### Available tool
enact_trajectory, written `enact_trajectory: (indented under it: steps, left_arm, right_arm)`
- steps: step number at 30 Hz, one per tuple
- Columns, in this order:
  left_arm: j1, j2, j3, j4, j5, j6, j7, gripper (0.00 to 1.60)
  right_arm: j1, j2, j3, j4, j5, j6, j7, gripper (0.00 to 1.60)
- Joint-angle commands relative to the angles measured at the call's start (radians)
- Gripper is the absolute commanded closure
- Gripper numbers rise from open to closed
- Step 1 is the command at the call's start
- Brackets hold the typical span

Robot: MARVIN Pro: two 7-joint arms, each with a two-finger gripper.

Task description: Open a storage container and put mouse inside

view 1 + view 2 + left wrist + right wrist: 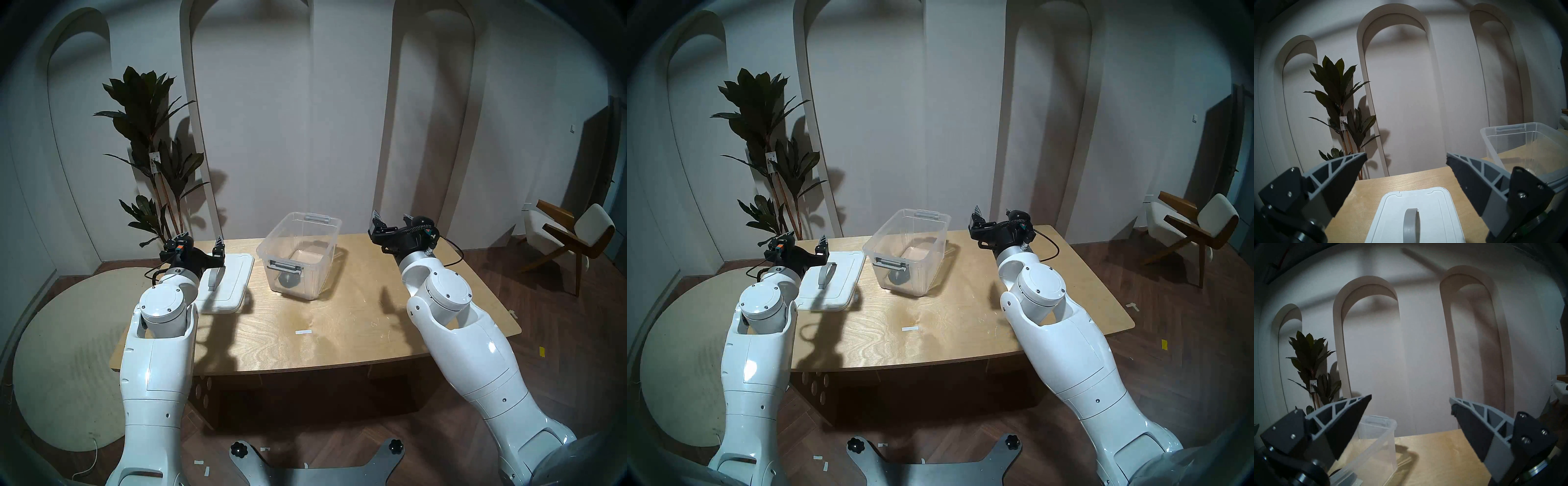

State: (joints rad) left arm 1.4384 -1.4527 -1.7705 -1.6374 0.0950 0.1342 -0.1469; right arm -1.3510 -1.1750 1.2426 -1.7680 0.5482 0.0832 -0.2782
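The clear storage container [315, 264] stands open at the back middle of the wooden table [339, 325]. A small black mouse [287, 280] lies inside it at the near end, seen through the wall and partly behind the grey latch. The white lid [234, 275] with its grey arched handle [213, 276] lies flat on the table left of the bin. My left gripper [202, 237] is open and empty, raised above the lid's far left part. My right gripper [392, 217] is open and empty, raised to the right of the bin. The bin also shows in the left wrist view [1508, 135] and in the right wrist view [1383, 438].
A tall potted plant [152, 135] stands behind the table's left corner. A chair [570, 237] stands far right on the floor. A strip of white tape [303, 332] lies on the table's front middle. A round rug [68, 339] lies on the floor at left.
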Motion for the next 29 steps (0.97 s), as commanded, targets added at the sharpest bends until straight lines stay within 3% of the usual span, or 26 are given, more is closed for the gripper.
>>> enact_trajectory:
  steps: [1, 29]
  left_arm:
    - [-0.011, -0.002, 0.001, -0.024, -0.002, -0.008, 0.002, 0.00]
    - [-0.011, -0.002, 0.001, -0.024, -0.001, -0.008, 0.002, 0.00]
  right_arm:
    - [0.033, 0.008, -0.024, -0.005, -0.013, 0.056, 0.002, 0.00]
    - [0.035, 0.006, -0.024, -0.006, -0.015, 0.069, 0.002, 0.00]
